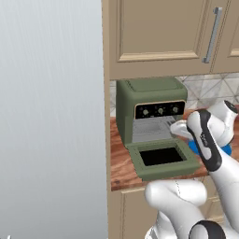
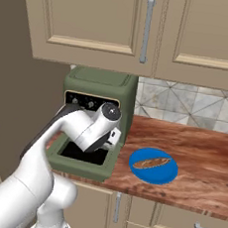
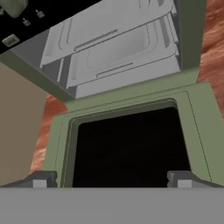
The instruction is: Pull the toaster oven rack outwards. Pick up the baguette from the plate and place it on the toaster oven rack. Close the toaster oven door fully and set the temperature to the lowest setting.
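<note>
The boxy olive-green toaster oven (image 1: 150, 100) is showing a matt painted finish; its lowered door's dark glass window (image 3: 131, 148), just beyond the end effector (image 3: 111, 179), is looking smooth. The reddish wooden countertop (image 2: 196, 159) is gleaming, polished and grained.

Even, bright rendered light; soft faint shadows; no glare; slightly coarse, low-resolution edges throughout.

I see an olive-green toaster oven (image 1: 149, 100) with a black control strip (image 1: 160, 110), its door (image 1: 161, 158) green-framed around dark glass. The rack (image 3: 118, 48) is pale grey. A bright-blue plate (image 2: 155, 173) carries a light-brown baguette (image 2: 151, 163) on the reddish wood-grain countertop (image 2: 201, 157).
</note>
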You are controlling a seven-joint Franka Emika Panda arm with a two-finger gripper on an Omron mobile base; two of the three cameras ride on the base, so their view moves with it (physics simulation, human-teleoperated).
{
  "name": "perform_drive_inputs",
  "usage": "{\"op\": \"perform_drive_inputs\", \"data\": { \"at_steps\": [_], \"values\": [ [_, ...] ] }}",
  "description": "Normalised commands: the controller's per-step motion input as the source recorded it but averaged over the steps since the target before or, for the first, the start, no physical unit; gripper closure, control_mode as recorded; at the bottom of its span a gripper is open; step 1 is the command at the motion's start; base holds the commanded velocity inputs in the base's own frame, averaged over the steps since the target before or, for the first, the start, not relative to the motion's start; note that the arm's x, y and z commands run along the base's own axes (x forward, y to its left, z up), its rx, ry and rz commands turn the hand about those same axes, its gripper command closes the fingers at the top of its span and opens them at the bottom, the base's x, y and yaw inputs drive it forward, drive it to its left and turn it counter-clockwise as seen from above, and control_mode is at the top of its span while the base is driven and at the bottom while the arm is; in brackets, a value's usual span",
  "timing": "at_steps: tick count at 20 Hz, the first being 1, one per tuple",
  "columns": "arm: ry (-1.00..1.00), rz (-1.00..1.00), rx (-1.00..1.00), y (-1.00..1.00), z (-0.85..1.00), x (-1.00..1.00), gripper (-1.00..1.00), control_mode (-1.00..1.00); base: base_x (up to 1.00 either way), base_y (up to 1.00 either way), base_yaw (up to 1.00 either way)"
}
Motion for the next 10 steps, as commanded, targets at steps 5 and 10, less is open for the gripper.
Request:
{"op": "perform_drive_inputs", "data": {
  "at_steps": [5, 10],
  "values": [
    [0.00, -0.02, -0.01, 0.11, 0.00, 0.40, -1.00, -1.00, 0.00, 0.00, 0.00],
    [-0.02, 0.00, -0.12, 0.06, -0.29, 0.17, -1.00, -1.00, 0.00, 0.00, 0.00]
  ]
}}
